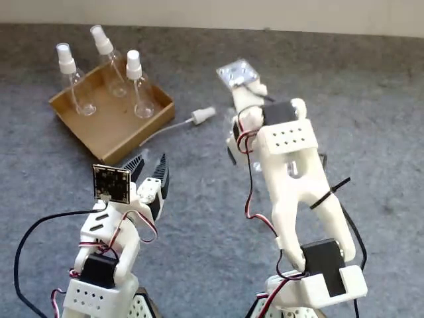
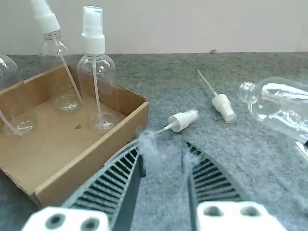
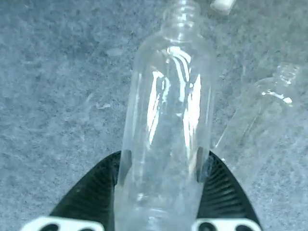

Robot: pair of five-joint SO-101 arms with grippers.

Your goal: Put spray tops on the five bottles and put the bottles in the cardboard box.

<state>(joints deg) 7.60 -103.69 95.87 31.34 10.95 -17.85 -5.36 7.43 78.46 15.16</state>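
The cardboard box (image 1: 109, 129) (image 2: 53, 144) stands at the back left and holds three upright clear bottles (image 1: 141, 93) (image 2: 97, 79) with white spray tops on. My right gripper (image 3: 163, 161) is shut on a clear bottle (image 3: 168, 110) (image 2: 281, 109) without a top, held lying just above the carpet. A second topless bottle (image 3: 255, 125) lies beside it. Two loose spray tops (image 2: 185, 119) (image 2: 224, 107) lie on the carpet between the box and that bottle; one spray top (image 1: 203, 115) lies right of the box. My left gripper (image 1: 151, 167) (image 2: 162, 150) stands open near the box's front corner, holding nothing.
Grey carpet (image 1: 358, 93) covers the table. The right arm (image 1: 291, 172) stretches up the middle right. A bit of grey fluff (image 2: 151, 144) clings to my left gripper's fingertips. Open carpet lies to the far right and front left.
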